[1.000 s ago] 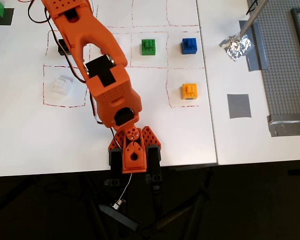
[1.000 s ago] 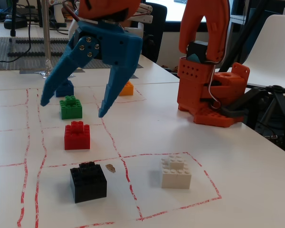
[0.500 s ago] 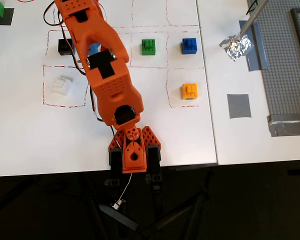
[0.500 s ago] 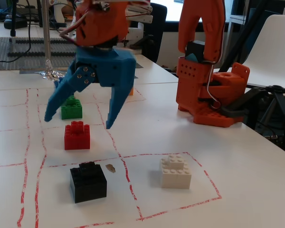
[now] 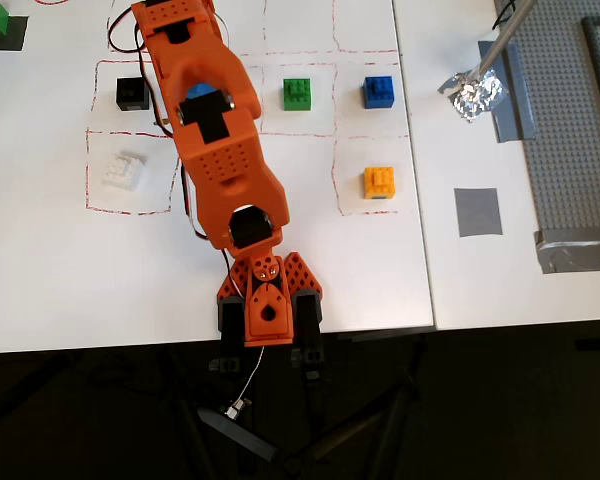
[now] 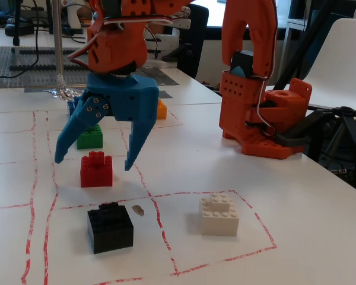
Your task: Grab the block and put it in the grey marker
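Observation:
The red block (image 6: 96,170) stands on the white table inside a red-lined square in the fixed view. My gripper (image 6: 95,162), with blue fingers (image 6: 71,133), is open and hangs right over the block, one fingertip on each side, not touching it. In the overhead view the orange arm (image 5: 220,150) hides both the block and the gripper. The grey marker (image 5: 478,211) is a flat grey square on the right table part, far to the right of the arm. It is partly hidden behind the gripper in the fixed view.
Black brick (image 5: 132,92) (image 6: 110,227), white brick (image 5: 125,170) (image 6: 219,214), green brick (image 5: 297,93) (image 6: 90,136), blue brick (image 5: 379,91) and yellow-orange brick (image 5: 380,181) (image 6: 161,110) sit in drawn squares. Foil piece (image 5: 472,95) and studded grey baseplate (image 5: 570,130) lie at the right.

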Action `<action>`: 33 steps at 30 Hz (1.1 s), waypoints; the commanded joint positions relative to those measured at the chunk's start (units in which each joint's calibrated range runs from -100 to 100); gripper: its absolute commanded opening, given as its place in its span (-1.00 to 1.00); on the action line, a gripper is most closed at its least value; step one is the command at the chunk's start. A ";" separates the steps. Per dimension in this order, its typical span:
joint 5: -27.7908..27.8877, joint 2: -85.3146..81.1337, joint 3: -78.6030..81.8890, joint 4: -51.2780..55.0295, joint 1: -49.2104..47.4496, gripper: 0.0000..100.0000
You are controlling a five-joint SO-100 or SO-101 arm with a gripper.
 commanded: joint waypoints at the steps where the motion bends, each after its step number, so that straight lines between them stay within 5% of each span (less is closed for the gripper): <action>1: 1.07 -2.05 -1.64 -1.90 1.23 -0.30; 13: 2.00 -0.76 0.99 -5.90 1.67 -0.47; 25: 4.30 -7.65 6.24 -9.00 0.97 -1.00; 33: 5.32 -21.26 -0.74 4.47 -0.97 -1.00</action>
